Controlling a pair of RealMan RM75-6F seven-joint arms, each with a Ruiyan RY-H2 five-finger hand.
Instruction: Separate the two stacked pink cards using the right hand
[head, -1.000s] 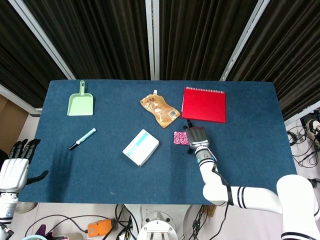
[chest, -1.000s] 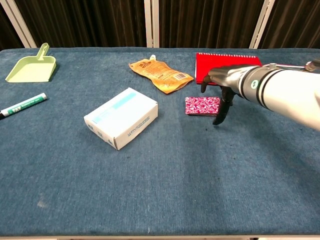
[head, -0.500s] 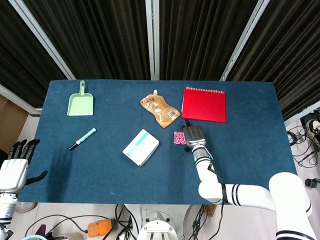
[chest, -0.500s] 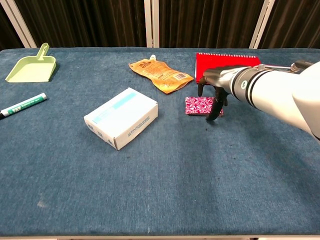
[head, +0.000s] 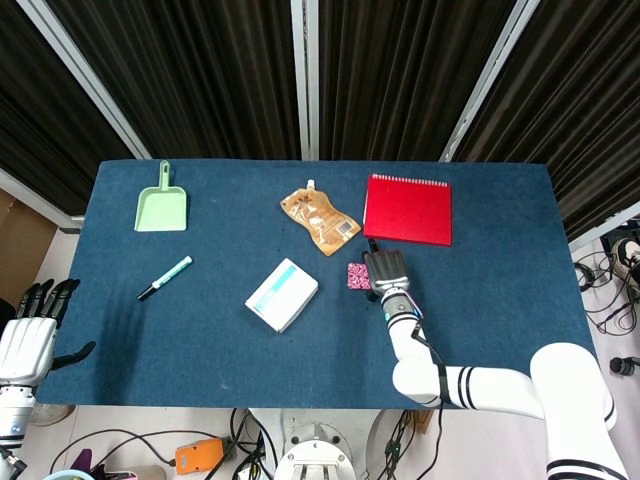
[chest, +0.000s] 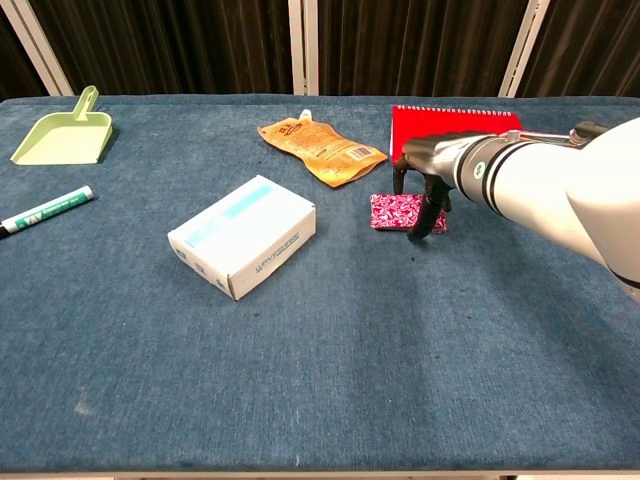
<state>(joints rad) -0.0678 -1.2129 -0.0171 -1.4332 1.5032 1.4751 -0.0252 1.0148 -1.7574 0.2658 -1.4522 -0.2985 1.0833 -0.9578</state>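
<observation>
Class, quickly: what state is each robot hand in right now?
Left hand: open, holding nothing.
Right hand: over the pink cards; grip cannot be told.

I see a blue-covered table (head: 150, 330) filling the frame centre. Dark pleated curtains (head: 400, 70) with pale metal posts (head: 304, 70) span the top. Cables (head: 610, 290) lie on the floor at right.

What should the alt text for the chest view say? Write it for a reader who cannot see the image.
The robot's right hand reaches over the right end of the stacked pink cards on a blue table, fingers pointing down at the stack. A red notebook lies behind; an orange pouch, white box, marker and green dustpan lie to the left.
</observation>
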